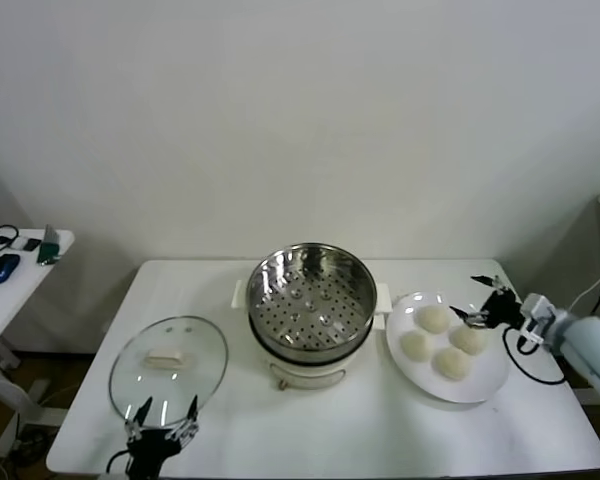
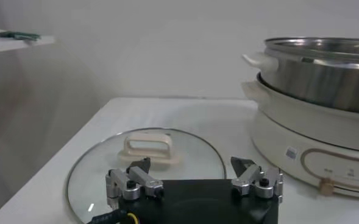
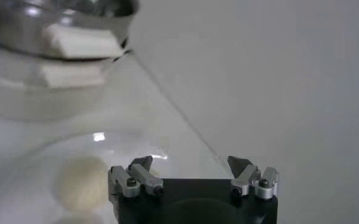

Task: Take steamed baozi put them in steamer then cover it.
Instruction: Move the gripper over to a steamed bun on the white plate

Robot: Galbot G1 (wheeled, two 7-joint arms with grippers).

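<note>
On white plate (image 1: 485, 388), four steamed baozi (image 1: 433, 319), one steamer (image 1: 310, 300), one cover (image 1: 168, 358); both jaws open.

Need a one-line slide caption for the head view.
Start: empty steamer mid-table, four baozi on plate, lid on table; left gripper and right gripper open.

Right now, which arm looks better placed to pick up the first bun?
The right. Its open right gripper hovers at the edge of the plate holding the four baozi, beside the empty steamer. The open left gripper sits across the table by the glass lid.
</note>
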